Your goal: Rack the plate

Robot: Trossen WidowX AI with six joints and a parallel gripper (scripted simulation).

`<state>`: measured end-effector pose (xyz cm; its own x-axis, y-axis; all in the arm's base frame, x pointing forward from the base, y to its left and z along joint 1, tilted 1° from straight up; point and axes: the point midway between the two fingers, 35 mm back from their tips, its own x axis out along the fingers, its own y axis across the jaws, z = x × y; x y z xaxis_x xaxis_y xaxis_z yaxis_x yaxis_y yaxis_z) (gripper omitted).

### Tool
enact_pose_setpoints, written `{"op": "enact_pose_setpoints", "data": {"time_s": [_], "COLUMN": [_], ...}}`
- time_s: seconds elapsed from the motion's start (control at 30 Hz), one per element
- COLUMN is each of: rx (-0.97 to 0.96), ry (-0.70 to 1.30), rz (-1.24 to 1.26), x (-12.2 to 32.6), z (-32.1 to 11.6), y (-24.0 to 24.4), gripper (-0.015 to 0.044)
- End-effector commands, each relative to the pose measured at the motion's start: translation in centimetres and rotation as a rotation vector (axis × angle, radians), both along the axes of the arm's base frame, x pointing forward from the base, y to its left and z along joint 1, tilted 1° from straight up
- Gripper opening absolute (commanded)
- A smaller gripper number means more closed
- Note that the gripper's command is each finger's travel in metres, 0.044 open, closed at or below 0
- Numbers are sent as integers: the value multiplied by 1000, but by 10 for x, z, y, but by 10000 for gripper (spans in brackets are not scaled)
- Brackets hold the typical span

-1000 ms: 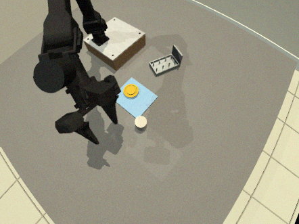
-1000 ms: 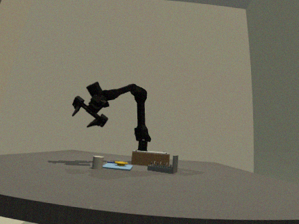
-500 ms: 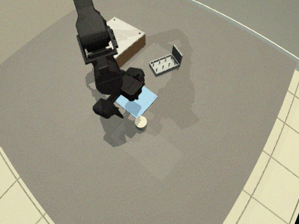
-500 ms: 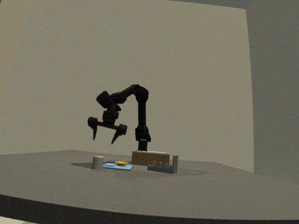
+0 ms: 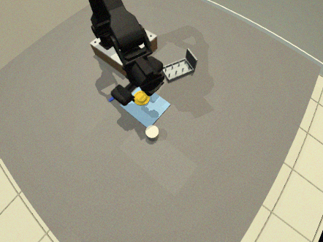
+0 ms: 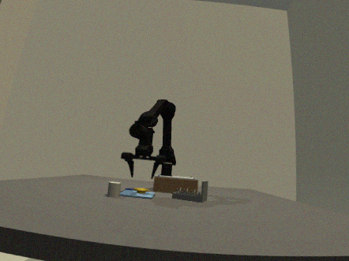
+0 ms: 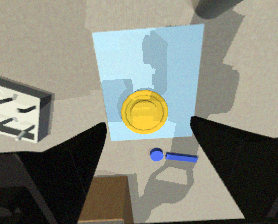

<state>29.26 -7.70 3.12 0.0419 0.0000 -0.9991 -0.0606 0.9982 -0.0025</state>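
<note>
One stiff, likely slippery plate (image 7: 144, 111) lies flat on the mat (image 7: 170, 55); the tool (image 6: 142, 175), spread wide and empty above it, should pinch its rim.

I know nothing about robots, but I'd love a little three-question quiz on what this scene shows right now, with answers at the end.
1. True or false: the claw is already gripping the yellow plate.
2. What does the yellow plate lie on?
A. the dish rack
B. the light blue mat
C. the white cup
3. Fill in: in the wrist view, the small blue spoon lies just off the mat's edge, between the two dark ____.

Key:
1. False. The claw is open and hangs above the plate, holding nothing.
2. B. The plate lies flat on the mat; the rack stands apart with nothing in it.
3. fingers
</note>
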Motion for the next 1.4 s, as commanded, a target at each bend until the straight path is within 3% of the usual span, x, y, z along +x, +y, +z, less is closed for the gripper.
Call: {"op": "enact_pose_setpoints", "data": {"time_s": [0.0, 1.33, 1.37], "rx": [-5, -5, -5], "ry": [29, 30, 30], "rz": [-15, -15, -15], "x": [-6, -9, -9], "z": [-2, -61, -61], "y": [2, 1, 1], "gripper": [400, 400, 374]}}
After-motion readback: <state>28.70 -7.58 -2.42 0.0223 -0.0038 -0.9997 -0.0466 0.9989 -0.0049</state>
